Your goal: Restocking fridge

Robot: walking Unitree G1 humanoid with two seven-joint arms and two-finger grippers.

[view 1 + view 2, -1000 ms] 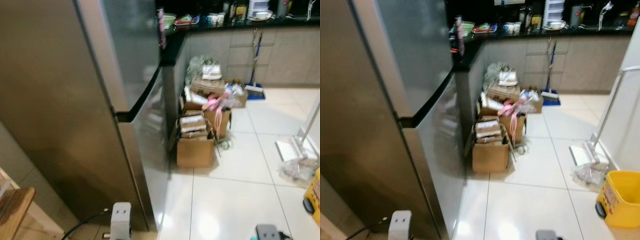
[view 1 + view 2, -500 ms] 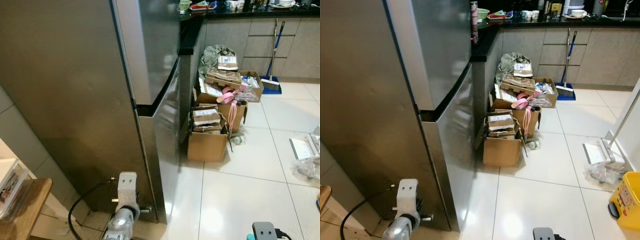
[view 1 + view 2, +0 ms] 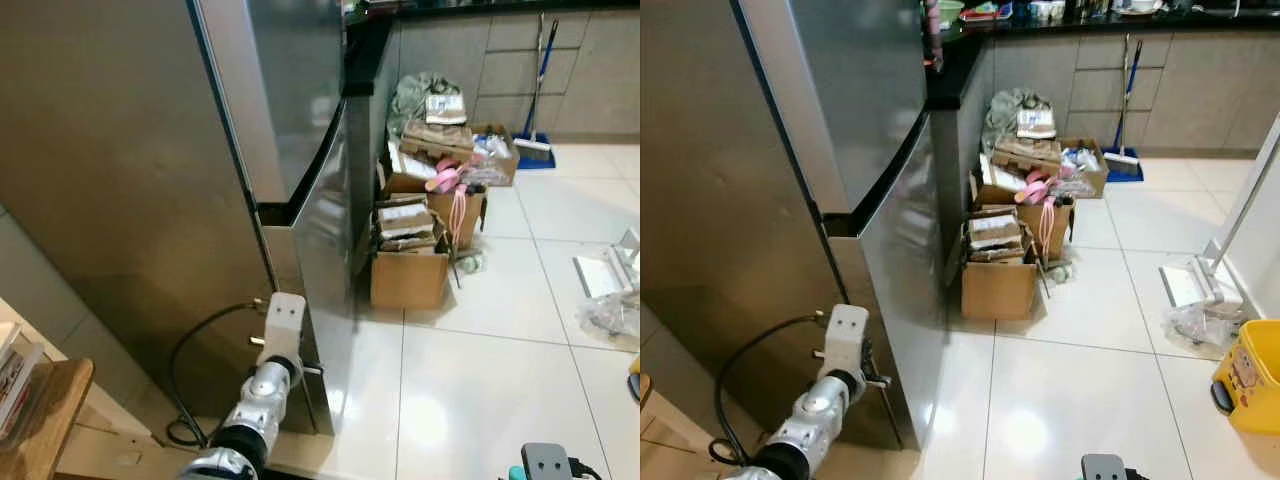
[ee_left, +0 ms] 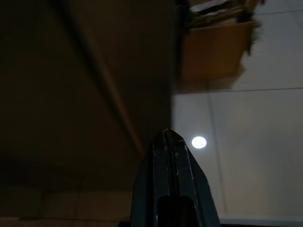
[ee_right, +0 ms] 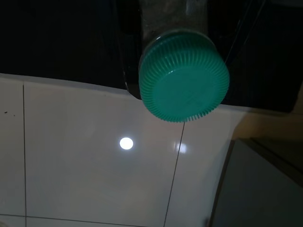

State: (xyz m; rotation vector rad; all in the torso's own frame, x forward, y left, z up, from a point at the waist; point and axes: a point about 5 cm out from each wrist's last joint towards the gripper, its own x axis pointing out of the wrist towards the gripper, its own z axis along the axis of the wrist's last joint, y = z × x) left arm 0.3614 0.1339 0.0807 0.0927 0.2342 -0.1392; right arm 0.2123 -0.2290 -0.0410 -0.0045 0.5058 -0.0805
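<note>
One closed fridge (image 3: pixel 170 160) is recorded, with the left end effector (image 4: pixel 173 142) pressed together and raised nearer it than before, the right end effector (image 5: pixel 132 71) clamped on one green-capped bottle (image 5: pixel 183 78).

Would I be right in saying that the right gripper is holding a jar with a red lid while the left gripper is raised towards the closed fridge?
Not quite: the lid on the jar is green, as the right wrist view shows. The rest stands: the left gripper is raised towards the closed fridge.
</note>
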